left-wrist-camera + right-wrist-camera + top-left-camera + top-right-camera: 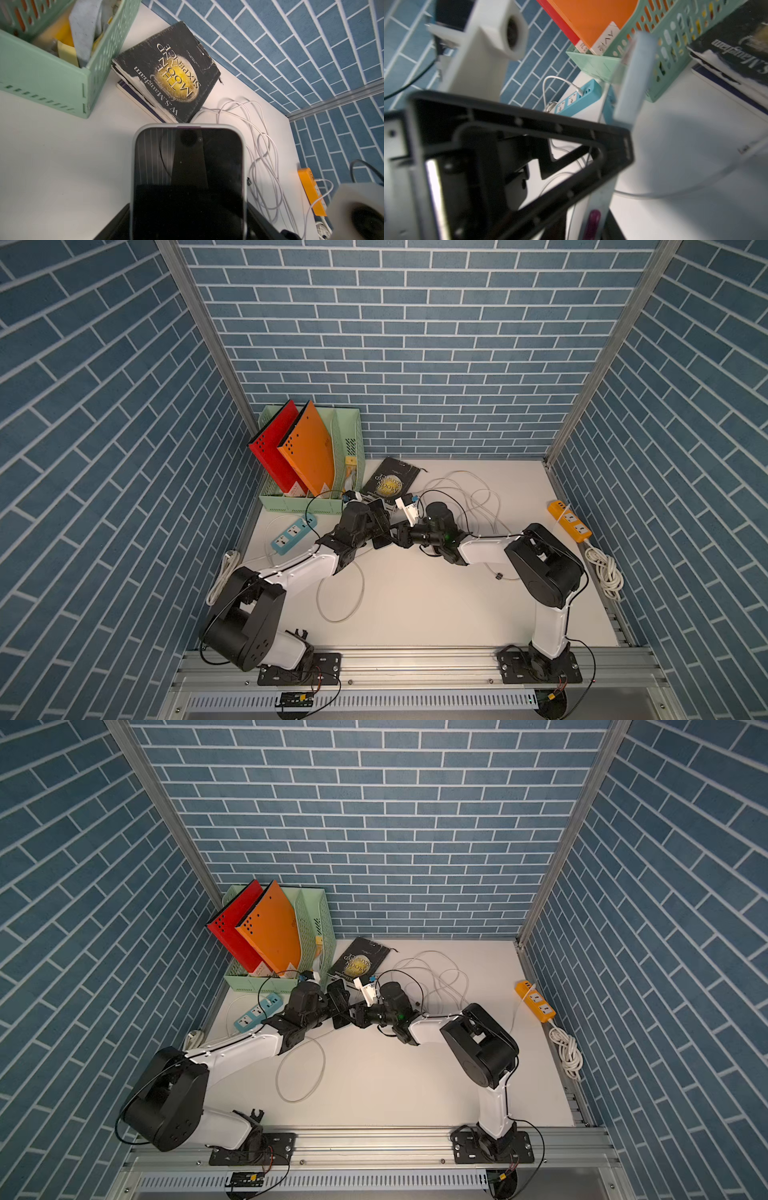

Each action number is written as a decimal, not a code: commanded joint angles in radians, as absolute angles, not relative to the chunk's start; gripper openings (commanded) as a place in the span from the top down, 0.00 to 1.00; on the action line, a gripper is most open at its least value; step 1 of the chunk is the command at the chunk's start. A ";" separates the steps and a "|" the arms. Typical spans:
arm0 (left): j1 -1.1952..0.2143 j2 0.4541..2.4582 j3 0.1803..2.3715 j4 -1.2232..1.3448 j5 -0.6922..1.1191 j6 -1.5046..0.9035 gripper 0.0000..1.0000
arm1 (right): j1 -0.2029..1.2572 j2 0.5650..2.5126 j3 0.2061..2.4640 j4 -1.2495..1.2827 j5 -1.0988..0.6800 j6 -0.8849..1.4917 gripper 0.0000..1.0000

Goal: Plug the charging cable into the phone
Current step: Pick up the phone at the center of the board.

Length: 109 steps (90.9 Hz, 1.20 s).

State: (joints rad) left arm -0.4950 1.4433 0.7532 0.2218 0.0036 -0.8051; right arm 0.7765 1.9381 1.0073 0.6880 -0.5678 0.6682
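Note:
The phone (188, 176), dark-screened in a pale case, is held by its side edges in my left gripper (188, 209), which is shut on it above the table in both top views (377, 509) (337, 992). My right gripper (398, 537) sits close against the phone's near end, beside the left gripper (380, 529). A white charging cable (675, 188) runs in toward the right gripper's jaws. Its end vanishes behind a blurred pale strip with a purple oval (593, 220). The left gripper's black finger (529, 128) blocks most of that view, so the right jaws are not readable.
A green file rack (270, 502) with red and orange folders stands back left, with a black book (390, 481) beside it. A blue power strip (293, 535) lies left, an orange one (569, 522) right. Loose white cables tangle behind (469, 497) and loop in front (340, 605).

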 commanded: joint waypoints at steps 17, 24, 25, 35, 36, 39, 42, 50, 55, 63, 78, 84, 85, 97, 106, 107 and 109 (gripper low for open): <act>-0.502 1.396 0.744 0.279 0.037 -0.777 0.01 | 0.771 1.933 1.001 0.799 -0.634 0.693 1.00; -0.503 1.362 0.736 0.267 0.027 -0.753 0.00 | 0.752 1.912 0.971 0.845 -0.656 0.717 1.00; -0.502 1.357 0.733 0.265 0.023 -0.748 0.00 | 0.749 1.908 0.965 0.854 -0.660 0.722 1.00; -0.494 1.242 0.669 0.292 -0.003 -0.718 0.00 | 0.685 1.874 0.892 0.973 -0.713 0.810 1.00; -0.492 1.231 0.660 0.303 0.000 -0.715 0.00 | 0.677 1.870 0.882 0.993 -0.720 0.824 1.00; -0.485 1.191 0.629 0.338 0.021 -0.712 0.00 | 0.652 1.863 0.858 1.051 -0.740 0.870 1.00; -0.479 1.160 0.599 0.388 0.057 -0.709 0.00 | 0.627 1.856 0.830 1.127 -0.766 0.921 1.00; -0.474 1.113 0.542 0.504 0.176 -0.699 0.00 | 0.572 1.852 0.774 1.340 -0.843 1.085 1.00; -0.474 1.107 0.518 0.567 0.236 -0.696 0.00 | 0.551 1.853 0.752 1.467 -0.891 1.182 1.00; -0.472 1.120 0.481 0.673 0.314 -0.703 0.01 | 0.542 1.849 0.715 1.610 -0.929 1.289 1.00; -0.473 1.224 0.466 0.859 0.456 -0.767 0.06 | 0.554 1.846 0.656 1.665 -0.950 1.330 1.00; -0.472 1.270 0.459 0.948 0.506 -0.805 0.08 | 0.562 1.858 0.641 1.685 -0.956 1.335 1.00; -0.472 1.279 0.458 0.962 0.514 -0.811 0.09 | 0.562 1.861 0.640 1.689 -0.957 1.337 1.00; -0.474 1.352 0.457 1.080 0.567 -0.865 0.18 | 0.578 1.903 0.632 1.766 -0.971 1.386 1.00; -0.473 1.390 0.464 1.108 0.592 -0.879 0.24 | 0.581 1.940 0.635 1.839 -0.972 1.440 1.00; -0.474 1.394 0.465 1.110 0.595 -0.880 0.25 | 0.581 1.942 0.637 1.842 -0.972 1.443 1.00; -0.474 1.403 0.468 1.115 0.602 -0.881 0.26 | 0.581 1.946 0.640 1.843 -0.972 1.446 1.00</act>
